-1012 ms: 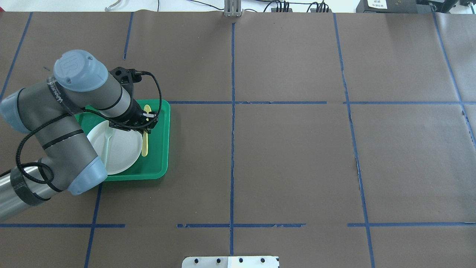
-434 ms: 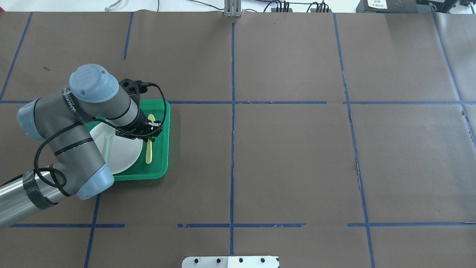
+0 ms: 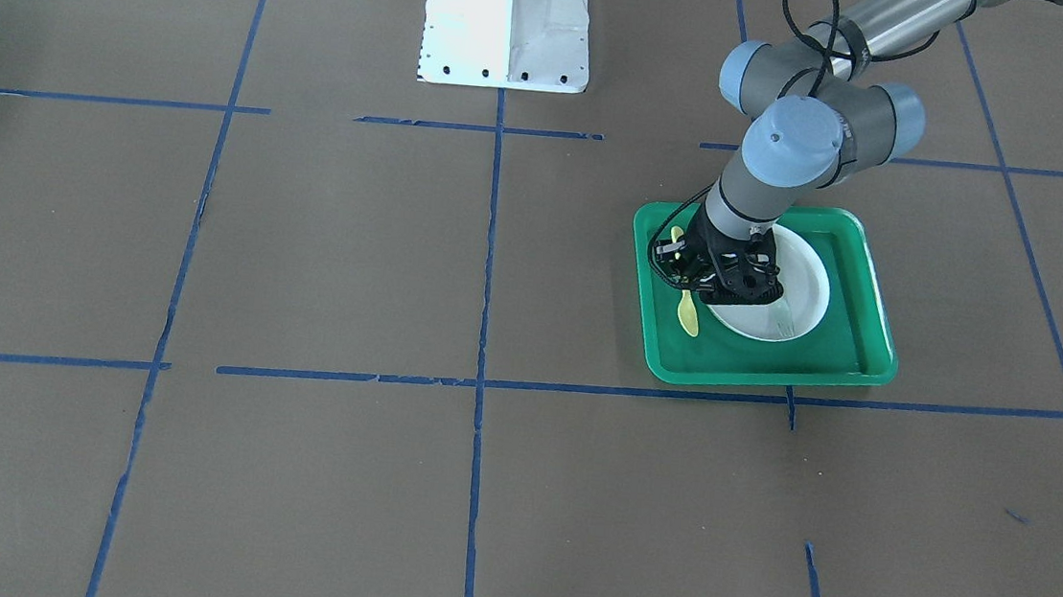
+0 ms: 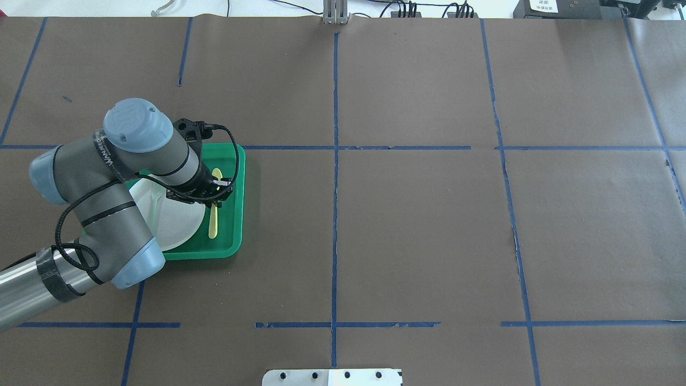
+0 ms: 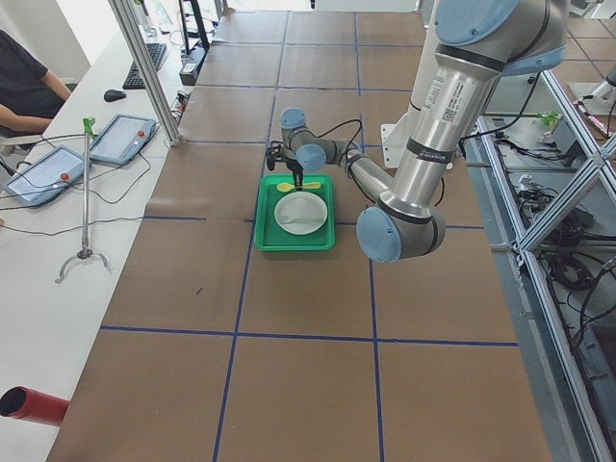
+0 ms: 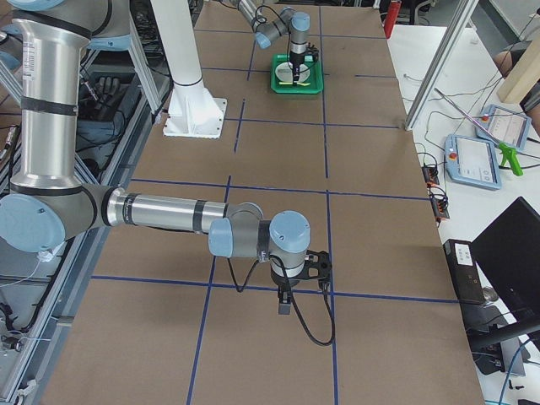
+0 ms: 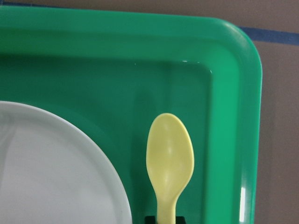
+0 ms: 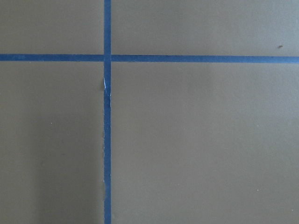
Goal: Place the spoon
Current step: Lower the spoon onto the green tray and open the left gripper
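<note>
The yellow spoon (image 4: 214, 214) is in my left gripper (image 4: 215, 197), which is shut on its handle close to the bowl. It hangs just over the green tray (image 4: 236, 214), in the strip to the right of the white plate (image 4: 177, 225). Its bowl points to the tray's far end. The left wrist view shows the spoon's bowl (image 7: 169, 156) over the tray floor (image 7: 117, 79) beside the plate's rim (image 7: 70, 154). In the front view the spoon (image 3: 687, 320) sits at the tray's left side. My right gripper (image 6: 284, 302) shows only in the right side view, where it hangs empty, and I cannot tell whether it is open or closed.
A pale grey-green fork (image 4: 155, 202) lies on the plate, partly under my left arm. The tray stands at the table's left side on brown paper with blue tape lines (image 4: 335, 161). The robot's white base plate (image 4: 332, 377) is at the near edge.
My left gripper has moved right and toward the near side with the spoon, from beside the plate's rim to the tray's right strip, then barely moved.
</note>
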You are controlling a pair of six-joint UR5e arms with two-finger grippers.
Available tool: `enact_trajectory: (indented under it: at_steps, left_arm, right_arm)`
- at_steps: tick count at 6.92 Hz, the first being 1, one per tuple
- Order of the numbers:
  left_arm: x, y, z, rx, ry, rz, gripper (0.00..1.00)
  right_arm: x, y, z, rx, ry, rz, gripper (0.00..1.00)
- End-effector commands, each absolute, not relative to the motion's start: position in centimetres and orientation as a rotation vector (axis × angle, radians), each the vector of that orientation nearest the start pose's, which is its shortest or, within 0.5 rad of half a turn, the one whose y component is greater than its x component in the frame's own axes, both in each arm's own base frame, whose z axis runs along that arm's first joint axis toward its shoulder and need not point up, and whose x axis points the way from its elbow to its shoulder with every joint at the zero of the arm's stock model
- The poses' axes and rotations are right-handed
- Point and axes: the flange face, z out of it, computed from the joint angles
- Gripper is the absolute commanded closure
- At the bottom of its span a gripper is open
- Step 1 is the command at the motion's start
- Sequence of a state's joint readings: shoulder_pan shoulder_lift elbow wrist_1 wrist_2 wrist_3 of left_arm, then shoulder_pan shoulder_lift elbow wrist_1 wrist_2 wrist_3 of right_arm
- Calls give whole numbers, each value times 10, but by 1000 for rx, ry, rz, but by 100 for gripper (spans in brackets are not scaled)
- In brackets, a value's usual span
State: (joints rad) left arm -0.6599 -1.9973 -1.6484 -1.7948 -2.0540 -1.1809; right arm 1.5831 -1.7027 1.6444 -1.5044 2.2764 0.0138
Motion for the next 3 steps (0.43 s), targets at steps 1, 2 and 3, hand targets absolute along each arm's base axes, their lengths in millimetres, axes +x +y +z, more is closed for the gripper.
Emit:
enact_trajectory:
  at_steps: [1, 2, 3]
  left_arm:
    - [462, -468, 363, -39, 848, -72, 80]
    - [461, -469, 363, -37, 848, -74, 53]
    - [460, -468, 362, -31, 855, -72, 22]
  right_arm:
    - [74, -435, 682, 7, -706, 22, 0]
    - [74, -435, 682, 7, -706, 22, 0]
    - [74, -435, 682, 7, -706, 22, 0]
